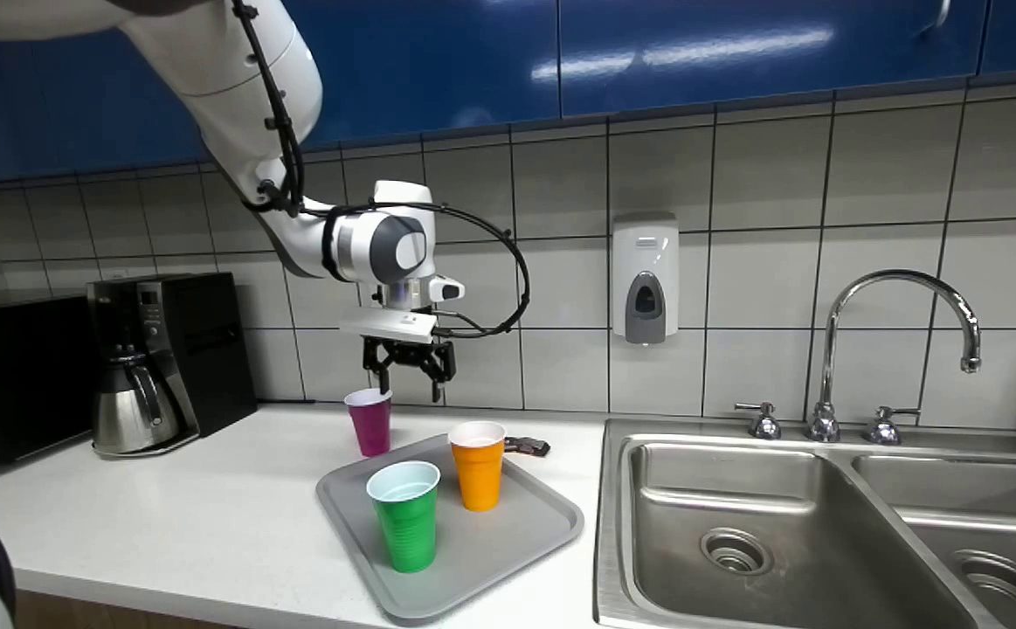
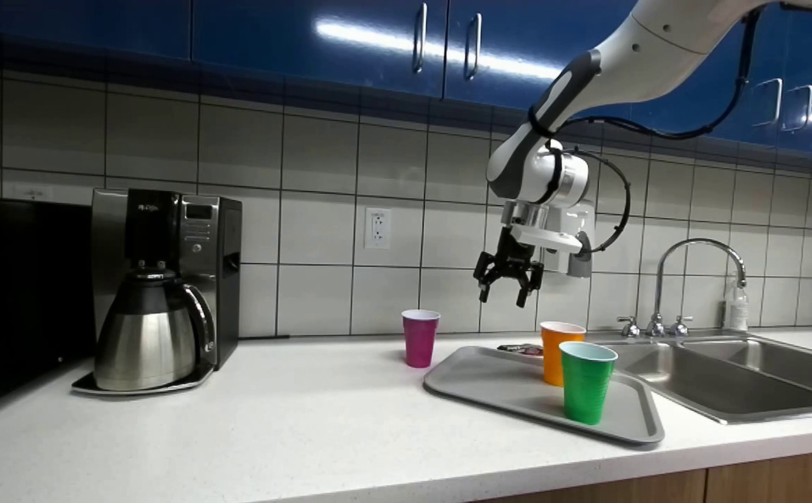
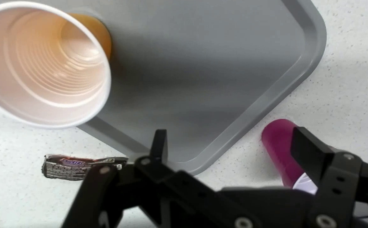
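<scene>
Magenta cup (image 1: 373, 428), upright on the counter (image 1: 237, 489), just left of the gray tray (image 1: 508, 533). Above and to the right, gripper (image 2: 503, 300) empty and spread. Probably at the lining-up step; next likely calls for shifting left, then lowering.

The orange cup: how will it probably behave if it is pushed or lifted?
The orange cup is probably light: the wrist view shows it empty. Its wall looks thin and may flex if squeezed. Pushed high, it could tip: its base is narrower than its rim.
</scene>
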You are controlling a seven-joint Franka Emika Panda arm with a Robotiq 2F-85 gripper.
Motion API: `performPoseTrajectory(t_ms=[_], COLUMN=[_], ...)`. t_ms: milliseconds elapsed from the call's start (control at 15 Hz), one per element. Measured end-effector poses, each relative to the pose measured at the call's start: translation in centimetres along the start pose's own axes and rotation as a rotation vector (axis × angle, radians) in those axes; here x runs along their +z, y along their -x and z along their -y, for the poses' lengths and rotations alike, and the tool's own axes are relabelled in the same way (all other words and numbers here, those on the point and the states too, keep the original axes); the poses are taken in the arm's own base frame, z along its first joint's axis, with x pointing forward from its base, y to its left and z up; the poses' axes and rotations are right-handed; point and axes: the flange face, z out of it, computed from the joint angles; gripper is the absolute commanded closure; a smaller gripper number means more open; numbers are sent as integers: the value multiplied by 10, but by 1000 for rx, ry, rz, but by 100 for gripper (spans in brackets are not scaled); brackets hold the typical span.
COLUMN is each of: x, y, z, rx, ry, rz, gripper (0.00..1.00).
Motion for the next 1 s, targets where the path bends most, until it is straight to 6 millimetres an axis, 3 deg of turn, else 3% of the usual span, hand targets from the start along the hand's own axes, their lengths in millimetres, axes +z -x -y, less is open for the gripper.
performPoseTrajectory(t_ms=[1000], x=[37], y=[-43], z=[54], rx=[-69], ry=[-9], rz=[-25], gripper=[0])
